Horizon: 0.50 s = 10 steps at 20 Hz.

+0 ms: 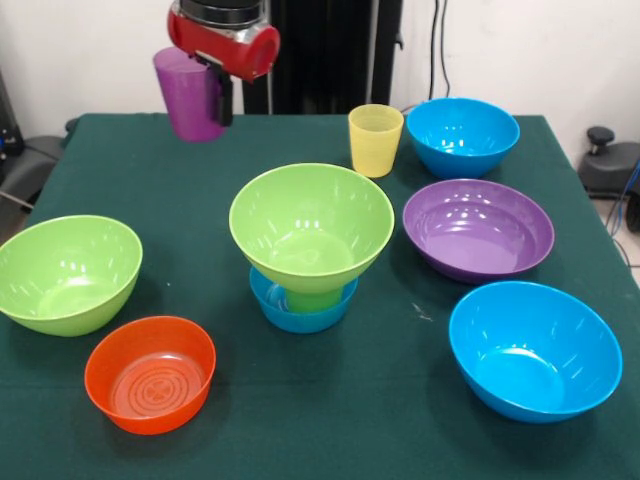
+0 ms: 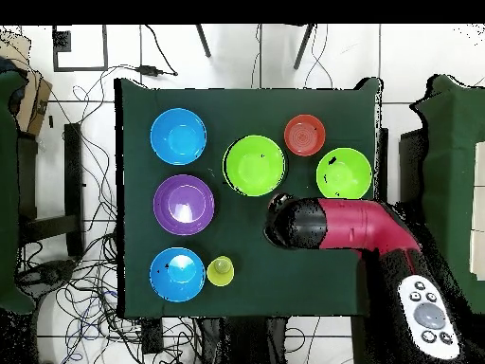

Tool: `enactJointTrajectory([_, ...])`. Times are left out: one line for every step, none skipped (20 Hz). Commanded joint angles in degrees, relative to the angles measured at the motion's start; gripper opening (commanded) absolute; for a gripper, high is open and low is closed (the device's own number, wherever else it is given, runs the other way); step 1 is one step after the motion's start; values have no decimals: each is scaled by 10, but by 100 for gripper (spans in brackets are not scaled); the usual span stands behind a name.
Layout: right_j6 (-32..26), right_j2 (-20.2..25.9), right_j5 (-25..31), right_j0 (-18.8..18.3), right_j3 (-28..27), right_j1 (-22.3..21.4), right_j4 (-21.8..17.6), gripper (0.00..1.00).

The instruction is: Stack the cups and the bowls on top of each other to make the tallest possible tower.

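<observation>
Nearest to me, at the front edge of the green table (image 1: 400, 400), the small orange bowl (image 1: 150, 373) is sitting upright and empty, its bottom showing moulded rings (no lettering that I can read on it, or on anything else here). To the right of it the large blue bowl (image 1: 534, 349) is resting open side up, close in front of the wide purple bowl. A little further back on the left, a lime green bowl (image 1: 66, 272) is standing just behind the orange one. In the middle the tower (image 1: 310, 250) is standing at three pieces: the small blue bowl (image 1: 302, 312) is on the cloth, the green cup (image 1: 312, 298) is sitting in it, seemingly mouth down, and the second lime green bowl (image 1: 311, 226) is perching upright on the cup. To the right of the tower the wide purple bowl (image 1: 478, 229) is lying empty, near it without touching. Behind that, the yellow cup (image 1: 375, 139) is standing mouth up, just beside another blue bowl (image 1: 462, 135) at the far right corner. The gripper (image 1: 215, 92) is hanging above the table, a little left of its middle, clamped on the purple cup (image 1: 188, 93), which is riding clear of the cloth, mouth up, with one black finger pressed on its right side. From overhead, the red and black arm (image 2: 346, 225) is covering that cup completely.
</observation>
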Motion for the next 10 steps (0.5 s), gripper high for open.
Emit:
enactJointTrajectory([-35, 27, 76, 40, -65, 2, 5, 0])
enactJointTrajectory([-40, 23, 96, 51, -80, 3, -2, 0])
enactJointTrajectory([-41, 20, 105, 55, -88, 5, -3, 0])
enactJointTrajectory([-45, 18, 121, 61, -100, 7, -5, 0])
enactJointTrajectory([-47, 16, 129, 66, -107, 8, -8, 0])
enactJointTrajectory([-49, 14, 144, 73, -118, 10, -11, 0])
enactJointTrajectory([-50, 13, 152, 77, -124, 11, -11, 0])
enactJointTrajectory([-49, 10, 167, 85, -134, 12, -14, 0])
enactJointTrajectory([-49, 9, 178, 90, -144, 15, -17, 0])
enactJointTrajectory([-48, 3, 201, 101, -158, 18, -25, 0])
